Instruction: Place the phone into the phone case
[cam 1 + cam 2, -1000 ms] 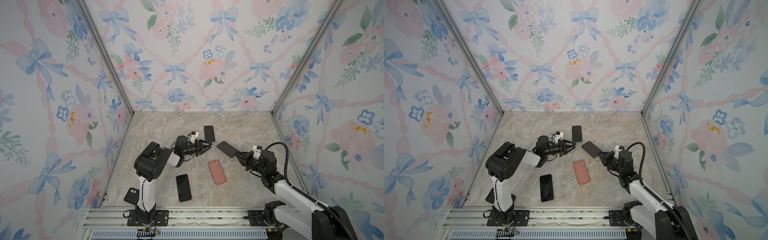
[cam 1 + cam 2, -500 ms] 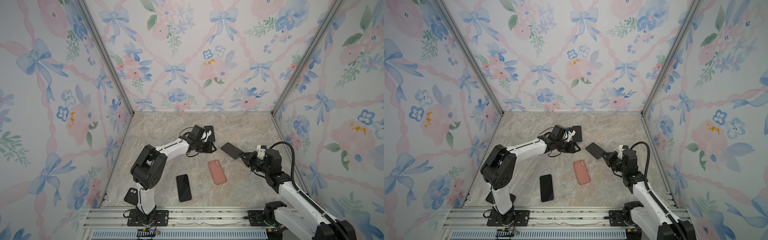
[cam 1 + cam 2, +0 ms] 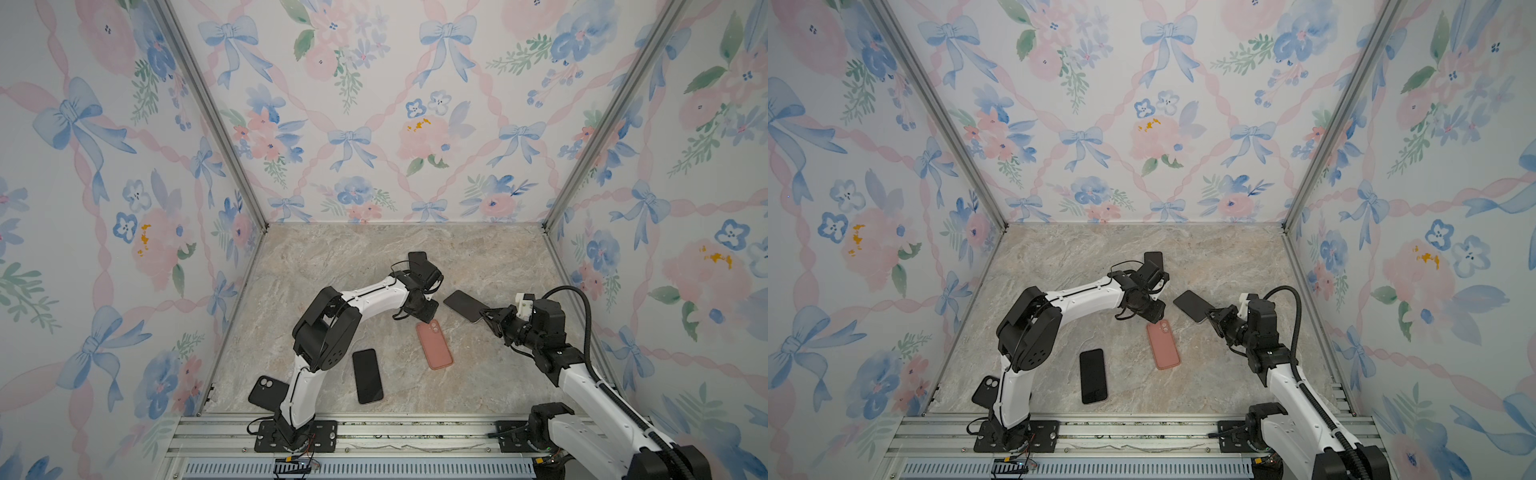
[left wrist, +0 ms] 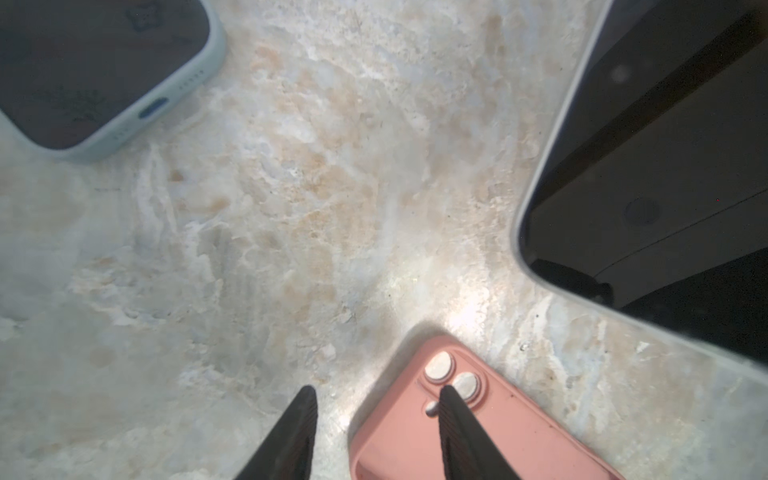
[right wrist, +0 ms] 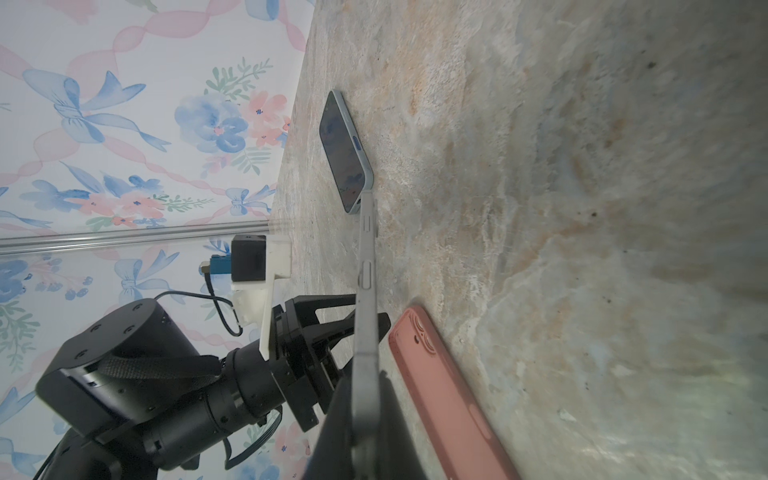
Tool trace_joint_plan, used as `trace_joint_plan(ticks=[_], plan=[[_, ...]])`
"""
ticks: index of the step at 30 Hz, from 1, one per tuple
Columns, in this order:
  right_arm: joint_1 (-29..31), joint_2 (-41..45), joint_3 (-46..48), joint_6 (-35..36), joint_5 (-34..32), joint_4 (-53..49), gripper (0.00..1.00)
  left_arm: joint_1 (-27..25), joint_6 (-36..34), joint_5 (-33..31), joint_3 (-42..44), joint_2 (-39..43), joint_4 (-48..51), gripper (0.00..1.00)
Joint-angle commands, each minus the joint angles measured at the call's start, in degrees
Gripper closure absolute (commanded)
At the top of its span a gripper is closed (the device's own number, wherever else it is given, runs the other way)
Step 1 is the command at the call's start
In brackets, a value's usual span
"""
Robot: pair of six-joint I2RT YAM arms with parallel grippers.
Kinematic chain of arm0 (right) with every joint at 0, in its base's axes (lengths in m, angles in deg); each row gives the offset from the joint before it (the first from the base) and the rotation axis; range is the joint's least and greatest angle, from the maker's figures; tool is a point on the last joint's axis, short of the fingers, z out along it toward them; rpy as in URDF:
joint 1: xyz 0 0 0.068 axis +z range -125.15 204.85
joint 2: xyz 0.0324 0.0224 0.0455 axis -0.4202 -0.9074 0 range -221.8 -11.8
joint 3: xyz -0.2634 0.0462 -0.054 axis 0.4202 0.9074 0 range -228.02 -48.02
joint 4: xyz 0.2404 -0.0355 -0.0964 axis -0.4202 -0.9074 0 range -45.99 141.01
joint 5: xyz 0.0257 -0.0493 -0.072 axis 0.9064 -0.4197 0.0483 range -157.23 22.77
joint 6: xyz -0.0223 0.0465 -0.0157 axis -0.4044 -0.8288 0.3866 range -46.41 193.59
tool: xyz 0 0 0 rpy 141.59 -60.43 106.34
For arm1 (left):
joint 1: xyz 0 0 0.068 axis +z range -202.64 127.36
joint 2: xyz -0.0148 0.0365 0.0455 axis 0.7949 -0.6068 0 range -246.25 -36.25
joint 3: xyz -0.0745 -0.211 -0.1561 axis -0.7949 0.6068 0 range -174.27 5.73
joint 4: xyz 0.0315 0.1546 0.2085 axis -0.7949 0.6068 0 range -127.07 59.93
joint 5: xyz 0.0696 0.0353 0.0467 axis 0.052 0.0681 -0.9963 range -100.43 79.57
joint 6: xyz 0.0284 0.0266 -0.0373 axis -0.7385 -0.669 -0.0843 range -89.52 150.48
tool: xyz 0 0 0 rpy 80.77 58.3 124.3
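Note:
A pink phone case (image 3: 434, 344) (image 3: 1163, 345) lies open side up on the marble table, its camera holes at the far end. My left gripper (image 3: 424, 311) (image 3: 1152, 311) hovers open over that end. In the left wrist view (image 4: 376, 401) one finger (image 4: 455, 419) is above the case (image 4: 490, 436) and the other above bare table. My right gripper (image 3: 486, 316) (image 3: 1213, 316) is shut on one end of a dark-screened phone (image 3: 464, 305) (image 3: 1192, 305) with a pale grey rim, held off the table right of the case. The right wrist view shows this phone (image 5: 365, 332) edge-on.
A black phone (image 3: 367, 376) (image 3: 1093, 376) lies screen up near the front. A black case (image 3: 268, 392) (image 3: 984, 390) sits beside the left arm's base. A phone in a light blue case (image 3: 417, 259) (image 4: 95, 70) (image 5: 345, 153) lies behind the left gripper. Walls enclose three sides.
My left arm has stretched out to the right, bringing its gripper over the pink case's far end, and its jaws have opened wider. The right gripper has shifted slightly right with the phone.

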Motion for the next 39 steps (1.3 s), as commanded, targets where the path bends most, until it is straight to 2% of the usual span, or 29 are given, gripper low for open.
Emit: trace_joint_plan(ticks=[1, 10, 21, 33, 39], plan=[[-0.7, 1.3, -3.4, 1.5, 1.6, 0.5, 1.0, -0.6, -2.8, -2.9, -1.8, -1.8, 3.2, 0.51], [-1.0, 0.8, -4.0, 1.9, 1.4, 0.0, 1.0, -2.1, -4.0, -2.6, -1.8, -3.3, 3.8, 0.53], [-1.0, 0.9, -3.8, 2.6, 1.7, -0.8, 1.0, -2.0, -2.8, -4.8, -0.2, -3.2, 3.6, 0.78], [-0.8, 0.3, -3.8, 4.4, 2.7, -1.4, 1.0, -0.4, 0.7, -8.7, 5.7, 0.5, 3.5, 0.9], [-0.1, -1.2, -5.0, 6.2, 5.1, -1.1, 1.0, 0.9, 3.8, -9.3, 8.3, 3.0, 3.4, 0.91]])
